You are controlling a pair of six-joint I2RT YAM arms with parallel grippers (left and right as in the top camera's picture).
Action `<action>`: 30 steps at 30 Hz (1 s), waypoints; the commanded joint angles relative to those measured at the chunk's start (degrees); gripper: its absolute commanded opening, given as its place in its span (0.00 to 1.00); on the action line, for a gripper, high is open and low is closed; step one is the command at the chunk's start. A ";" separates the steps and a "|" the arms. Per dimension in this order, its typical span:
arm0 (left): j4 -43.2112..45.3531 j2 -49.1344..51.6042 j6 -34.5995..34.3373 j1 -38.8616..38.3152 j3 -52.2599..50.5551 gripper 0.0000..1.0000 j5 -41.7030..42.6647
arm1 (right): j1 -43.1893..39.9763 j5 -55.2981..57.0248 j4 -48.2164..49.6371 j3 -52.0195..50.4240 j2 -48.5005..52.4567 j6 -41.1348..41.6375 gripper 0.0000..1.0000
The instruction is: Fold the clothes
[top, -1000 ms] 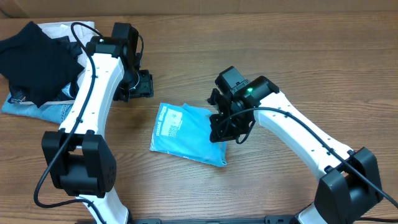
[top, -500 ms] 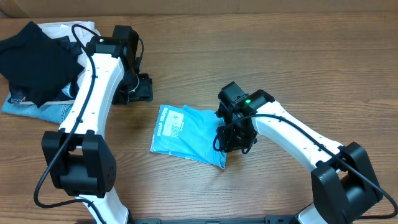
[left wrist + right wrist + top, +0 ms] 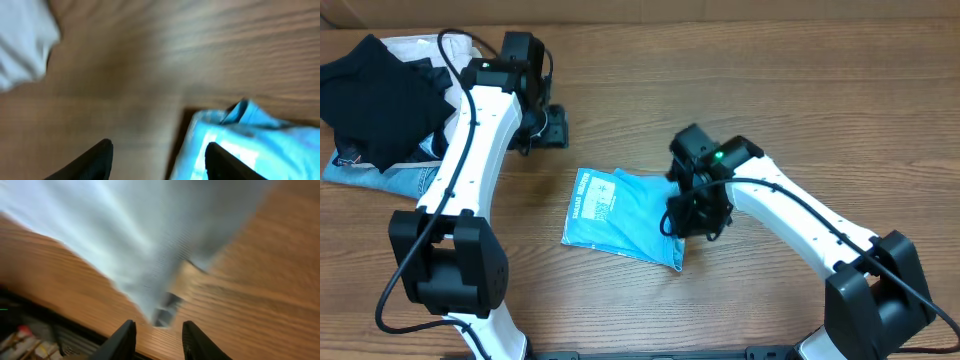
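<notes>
At the far left of the wooden table (image 3: 800, 90) lies a heap: a black garment (image 3: 375, 95) over blue denim (image 3: 380, 178) and pale cloth (image 3: 405, 47). Just right of it the left gripper (image 3: 157, 162) hangs over bare wood, jaws apart with nothing between them. The folded sky-blue T-shirt (image 3: 620, 215) lies flat mid-table, print toward its left edge. The right gripper (image 3: 157, 340) is at the shirt's right edge, its jaws apart too — the blurred cloth ends just ahead of its fingertips.
</notes>
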 commanded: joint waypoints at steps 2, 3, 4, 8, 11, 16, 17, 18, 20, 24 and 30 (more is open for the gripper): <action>4.81 2.27 8.31 -3.10 0.87 0.63 0.66 | 0.04 -9.38 0.52 3.17 -2.36 -0.42 0.28; 5.18 3.08 8.87 -3.65 0.87 0.63 0.87 | 0.22 -10.23 0.31 3.06 -1.95 -0.42 0.28; 5.27 4.07 9.44 -4.17 0.87 0.63 0.90 | 0.52 -10.73 0.35 2.75 -1.38 -0.37 0.28; 4.42 8.37 9.44 -5.53 0.87 0.62 0.74 | 2.16 -12.11 1.07 1.03 0.50 -0.07 0.28; 2.80 12.37 9.40 -6.03 0.87 0.62 1.36 | 3.08 -12.50 3.78 -1.44 2.58 0.13 0.29; 0.72 16.41 9.22 -5.99 0.87 0.62 1.36 | 3.06 -12.39 7.28 -4.31 5.79 0.26 0.29; 0.09 16.94 9.22 -5.90 0.87 0.62 1.33 | 2.89 -12.22 7.78 -4.90 6.56 0.26 0.29; -0.44 17.25 9.22 -5.90 0.87 0.61 1.31 | 2.69 -11.72 8.00 -5.29 7.02 0.26 0.29; -1.57 17.81 9.20 -5.90 0.87 0.60 1.05 | 2.08 -8.31 8.13 -5.77 7.93 0.94 0.29; -5.09 18.49 8.07 -5.86 0.83 0.52 0.85 | -0.57 5.60 7.96 -5.99 8.52 6.47 0.29; -11.41 18.93 -0.59 -5.86 -0.57 0.27 -7.37 | -5.16 7.56 11.41 -5.99 8.55 4.15 0.29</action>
